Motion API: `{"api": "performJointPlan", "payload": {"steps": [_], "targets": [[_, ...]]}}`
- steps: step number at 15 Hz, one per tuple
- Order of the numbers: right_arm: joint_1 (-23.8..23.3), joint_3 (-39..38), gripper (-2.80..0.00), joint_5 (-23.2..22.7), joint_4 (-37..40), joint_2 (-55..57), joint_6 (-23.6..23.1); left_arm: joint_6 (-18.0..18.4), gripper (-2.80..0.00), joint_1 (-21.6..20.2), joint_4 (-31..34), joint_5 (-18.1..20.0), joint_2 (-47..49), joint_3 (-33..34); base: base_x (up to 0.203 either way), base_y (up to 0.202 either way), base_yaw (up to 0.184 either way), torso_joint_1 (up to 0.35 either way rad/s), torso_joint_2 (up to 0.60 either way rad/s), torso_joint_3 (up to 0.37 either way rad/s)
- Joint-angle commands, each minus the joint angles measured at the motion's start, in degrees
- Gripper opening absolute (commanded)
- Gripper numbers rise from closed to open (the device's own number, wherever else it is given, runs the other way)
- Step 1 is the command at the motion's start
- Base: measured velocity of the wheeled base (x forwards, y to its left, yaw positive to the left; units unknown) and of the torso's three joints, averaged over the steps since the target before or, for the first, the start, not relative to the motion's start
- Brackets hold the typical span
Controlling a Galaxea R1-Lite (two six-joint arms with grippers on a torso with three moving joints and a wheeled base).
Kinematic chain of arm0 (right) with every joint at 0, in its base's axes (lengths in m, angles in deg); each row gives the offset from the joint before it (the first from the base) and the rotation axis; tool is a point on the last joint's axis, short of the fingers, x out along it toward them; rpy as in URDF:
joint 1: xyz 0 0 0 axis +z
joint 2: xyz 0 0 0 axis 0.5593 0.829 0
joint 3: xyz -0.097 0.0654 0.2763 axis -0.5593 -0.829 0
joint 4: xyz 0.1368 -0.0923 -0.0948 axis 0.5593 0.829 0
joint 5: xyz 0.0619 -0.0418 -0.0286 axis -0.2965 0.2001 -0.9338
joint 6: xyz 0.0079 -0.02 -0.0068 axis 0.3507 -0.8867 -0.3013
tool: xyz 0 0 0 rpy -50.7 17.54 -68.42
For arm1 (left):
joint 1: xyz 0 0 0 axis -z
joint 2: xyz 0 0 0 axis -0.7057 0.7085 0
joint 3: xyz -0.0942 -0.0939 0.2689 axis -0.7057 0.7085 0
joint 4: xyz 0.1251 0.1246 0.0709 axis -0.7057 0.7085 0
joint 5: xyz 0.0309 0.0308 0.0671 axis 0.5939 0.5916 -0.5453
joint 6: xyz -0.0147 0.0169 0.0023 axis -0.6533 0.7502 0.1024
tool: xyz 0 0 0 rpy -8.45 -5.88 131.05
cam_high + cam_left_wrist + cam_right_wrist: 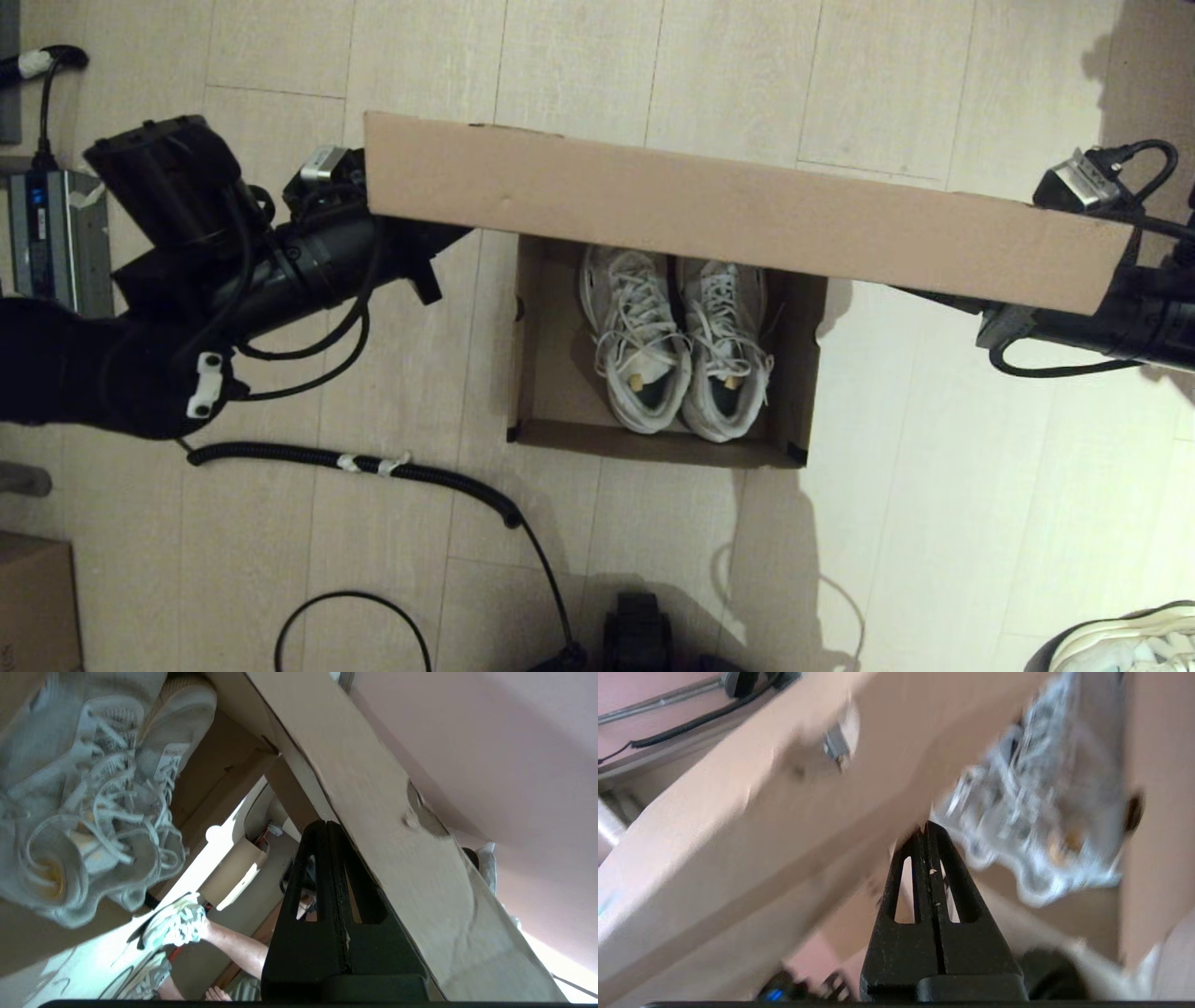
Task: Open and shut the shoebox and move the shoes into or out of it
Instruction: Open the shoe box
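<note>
The shoebox (546, 373) stands open on the floor, with the pair of white and grey shoes (677, 345) side by side inside it. Its flap lid (728, 210) is raised and spans the view above the box's far side. My left arm reaches under the lid's left end and my right arm under its right end; the lid hides both grippers in the head view. In the left wrist view the left gripper (327, 823) is shut, its tip against the lid (397, 835), the shoes (93, 788) beyond. The right gripper (927, 826) is shut, tip at the lid (738, 835).
A lone white sneaker (1130, 639) lies at the bottom right, and a small darker carton (33, 602) at the bottom left. Black cables (373, 464) trail over the floor in front of the box. A grey device (56, 238) sits far left. A person's leg (233, 947) shows beyond the box.
</note>
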Motion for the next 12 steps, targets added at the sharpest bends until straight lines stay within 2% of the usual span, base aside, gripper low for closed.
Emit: {"api": "performJointPlan", "payload": {"steps": [1,3,8,10,12], "targets": [[-0.3,-0.2,-2.8,-0.7,3.4,-3.5,0.1,-0.4,-2.8,0.0,-0.3,0.2,1.2,-1.2,0.0,0.0,0.0,0.0,0.0,0.0],[-0.4,-2.3,-2.8,-1.0,6.2,-4.7,-1.7,-0.4,-2.8,0.1,0.0,0.2,2.2,-2.9,0.0,0.0,0.0,0.0,0.0,0.0],[-0.7,-11.1,-2.8,-0.6,6.9,-6.3,-8.8,-0.3,-2.8,0.2,3.0,0.2,4.9,-9.2,0.0,0.0,0.0,0.0,0.0,0.0],[-1.5,-11.9,-2.8,0.6,6.9,-6.1,-11.7,-0.3,-2.8,0.2,4.1,0.2,7.1,-13.0,0.0,0.0,0.0,0.0,0.0,0.0],[-2.4,-11.9,-2.8,1.2,6.8,-6.0,-12.5,-0.3,-2.8,0.1,5.5,0.2,10.0,-18.0,0.0,0.0,0.0,0.0,0.0,0.0]]}}
